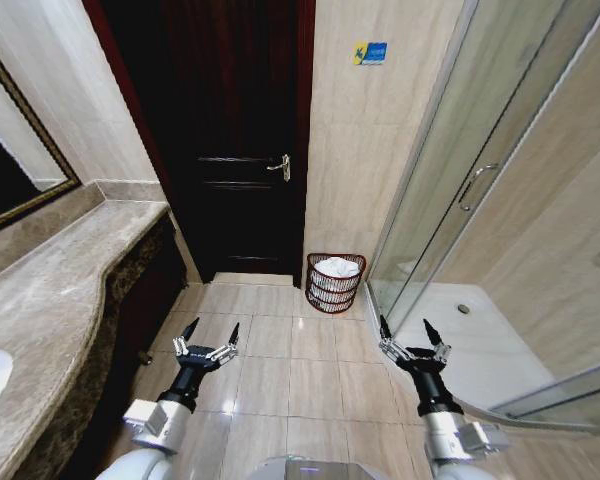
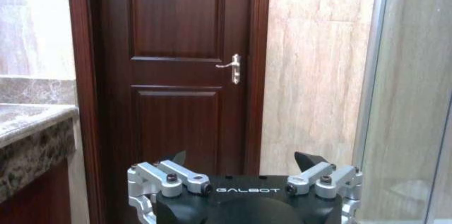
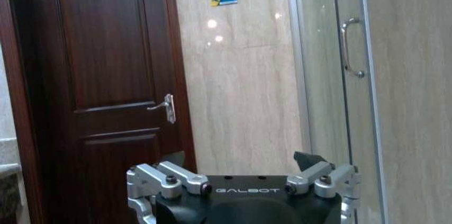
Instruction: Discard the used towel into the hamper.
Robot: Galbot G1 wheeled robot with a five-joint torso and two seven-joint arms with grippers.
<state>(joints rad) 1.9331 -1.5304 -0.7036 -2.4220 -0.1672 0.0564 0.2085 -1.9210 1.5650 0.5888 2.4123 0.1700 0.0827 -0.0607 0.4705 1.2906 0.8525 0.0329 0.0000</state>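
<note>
The hamper (image 1: pixel 335 283) is a small dark reddish-brown wire basket with horizontal ribs and a wider rim at the top. It stands on the tiled floor (image 1: pixel 280 350) against the beige wall (image 1: pixel 355 150), between the dark wooden door (image 1: pixel 230 140) and the glass shower enclosure (image 1: pixel 460 200). A white towel (image 1: pixel 338 267) lies inside it, reaching up near the rim.

The left gripper (image 1: pixel 209 334) points forward, well above the floor, with its fingers spread open and nothing between them. The right gripper (image 1: pixel 404 332) is held at a matching height on the other side, fingers also spread wide and empty. Both are well apart from the hamper, which sits ahead of them, nearer the right one.

The open tiled floor runs from the grippers up to the hamper and the door threshold. On the left it is bounded by the marble counter (image 1: pixel 50 290) with its dark cabinet front below; on the right by the curved edge of the shower tray (image 1: pixel 480 340). A mirror (image 1: pixel 10 160) hangs above the counter.
</note>
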